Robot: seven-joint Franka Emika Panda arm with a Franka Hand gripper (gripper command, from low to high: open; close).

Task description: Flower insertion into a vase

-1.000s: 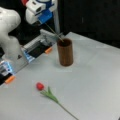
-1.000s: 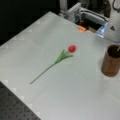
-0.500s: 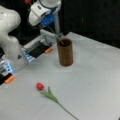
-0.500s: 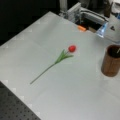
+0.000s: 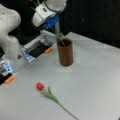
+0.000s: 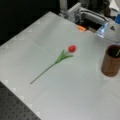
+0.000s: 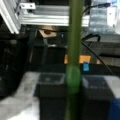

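A Franka arm's gripper (image 5: 58, 25) hangs just above the vase (image 5: 65, 52), pinched on a green flower stem (image 5: 59, 37) whose lower end runs down past the rim into the cup's mouth. The red bloom of that flower can barely be made out at a front view's top, above the gripper. From the wrist camera the held stem (image 7: 73, 60) fills the middle of the picture as an upright green bar, with a thicker node partway down; the fingers themselves show there on either side of the stem.

The vase, a plain dark-brown cylinder, stands upright on the grey table (image 5: 95, 82). In a front view its rim (image 6: 113, 47) shows a pale sliver of the stem inside.

A second tulip (image 5: 51, 93) lies flat on the table, well apart from the vase, its red head nearer the vase than its stem end; it shows in both front views (image 6: 62, 56) and is untouched.

The step in hand, by my reading, is seating the held flower. Doing it well would mean keeping the stem nearly vertical and centred over the vase mouth, so it slides in without dragging the rim and tipping the light cup.
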